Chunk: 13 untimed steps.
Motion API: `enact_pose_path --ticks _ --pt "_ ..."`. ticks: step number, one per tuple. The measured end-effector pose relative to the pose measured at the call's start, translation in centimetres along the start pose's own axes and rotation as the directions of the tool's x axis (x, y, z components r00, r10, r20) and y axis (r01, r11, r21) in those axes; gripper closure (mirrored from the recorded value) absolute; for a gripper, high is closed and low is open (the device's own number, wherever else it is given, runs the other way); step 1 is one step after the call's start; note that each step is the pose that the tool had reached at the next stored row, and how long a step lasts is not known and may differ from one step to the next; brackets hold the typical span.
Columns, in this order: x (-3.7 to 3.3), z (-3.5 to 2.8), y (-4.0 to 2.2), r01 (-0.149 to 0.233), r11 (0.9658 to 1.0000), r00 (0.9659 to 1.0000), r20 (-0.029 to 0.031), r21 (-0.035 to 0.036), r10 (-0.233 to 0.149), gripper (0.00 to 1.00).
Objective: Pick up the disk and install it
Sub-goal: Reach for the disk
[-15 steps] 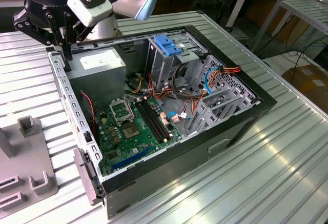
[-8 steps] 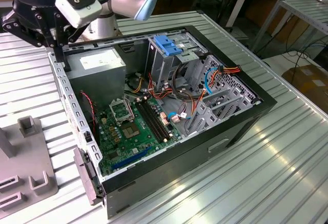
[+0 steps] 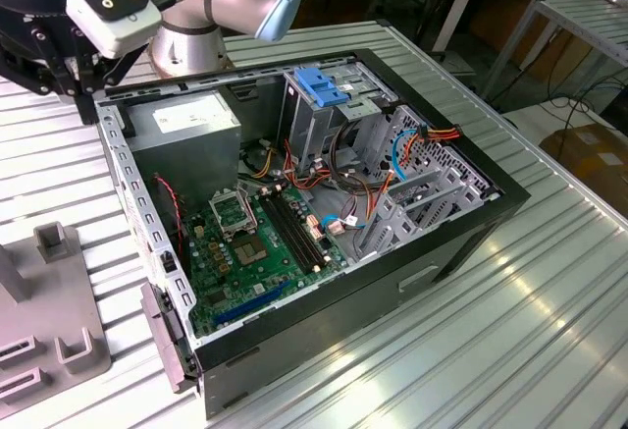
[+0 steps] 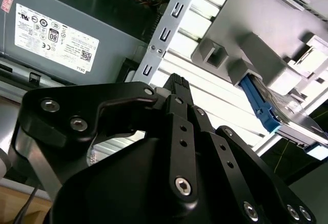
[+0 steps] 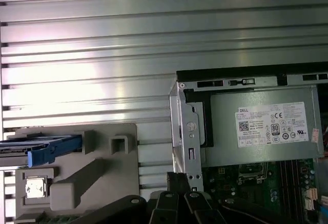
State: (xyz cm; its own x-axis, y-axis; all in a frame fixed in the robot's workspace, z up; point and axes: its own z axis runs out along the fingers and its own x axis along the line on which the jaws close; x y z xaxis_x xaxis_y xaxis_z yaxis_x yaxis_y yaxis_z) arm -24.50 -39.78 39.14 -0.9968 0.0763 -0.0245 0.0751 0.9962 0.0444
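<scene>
The disk (image 5: 48,149) sits on edge in a slot of a grey fixture (image 5: 95,175), its blue carrier end facing outward; in the second wrist view the disk (image 4: 264,108) shows the same blue end with metal behind it. My black gripper (image 4: 177,83) hangs above the table strip between this fixture and the open computer case, shut with nothing in it. In the first wrist view the gripper (image 5: 177,179) is beside the case's metal corner, apart from the disk. The arm's wrist (image 3: 98,7) is at the exterior view's upper left.
The open computer case (image 3: 461,242) lies on a ribbed metal table (image 3: 549,331). Inside are a grey power-supply box (image 3: 186,120), a green motherboard (image 3: 255,242), loose cables and an upright metal cage with a blue top (image 3: 324,85). The grey fixture (image 3: 59,341) stands at the exterior view's lower left.
</scene>
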Motion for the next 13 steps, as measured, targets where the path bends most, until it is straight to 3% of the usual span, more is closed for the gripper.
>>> enact_pose_path --ticks 4,13 --pt "1.4 -0.04 -0.1 0.0 1.0 1.0 0.0 0.0001 0.0 0.9" --pt "3.84 -0.11 -0.29 0.0 1.0 1.0 0.0 0.0001 0.0 0.9"
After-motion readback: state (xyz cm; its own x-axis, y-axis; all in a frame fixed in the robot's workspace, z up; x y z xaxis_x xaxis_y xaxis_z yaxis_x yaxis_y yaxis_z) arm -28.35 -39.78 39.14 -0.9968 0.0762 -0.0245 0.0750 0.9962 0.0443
